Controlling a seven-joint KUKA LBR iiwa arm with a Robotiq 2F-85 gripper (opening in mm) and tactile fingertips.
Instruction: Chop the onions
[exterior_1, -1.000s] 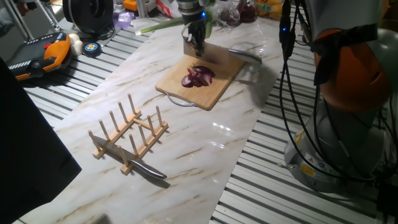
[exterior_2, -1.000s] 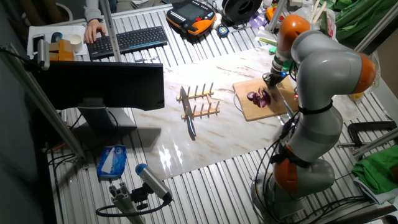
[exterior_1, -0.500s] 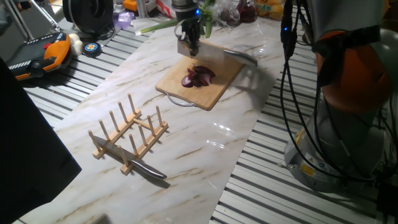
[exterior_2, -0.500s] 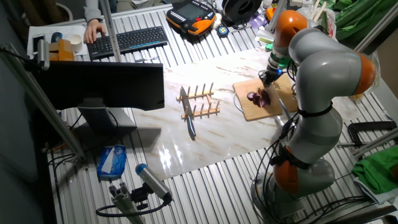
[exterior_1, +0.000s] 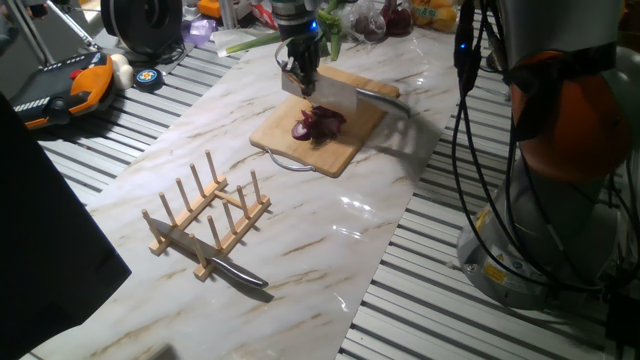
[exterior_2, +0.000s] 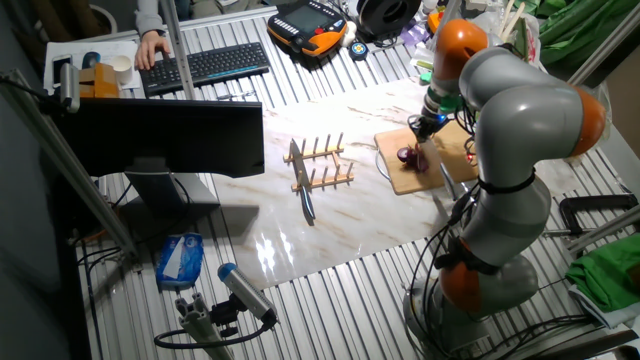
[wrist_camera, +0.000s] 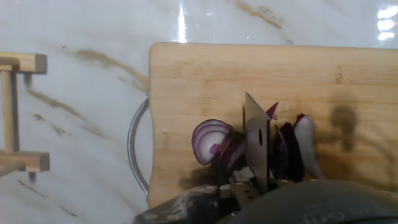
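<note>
1. Marble bench (exterior_1: 330, 250) carries a board (exterior_1: 345, 145) near its far edge and a rack (exterior_1: 205, 220) toward the near edge.
2. Gripper (exterior_1: 300, 75) clamps a knife (exterior_1: 345, 95), blade above the board.
3. Onions (wrist_camera: 214, 144) lie sliced mid-board, the blade (wrist_camera: 257, 146) over them.

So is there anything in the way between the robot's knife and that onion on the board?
Nothing visible. The gripper holds the knife right above the sliced onion on the cutting board, with no other object between blade and slices.
</note>
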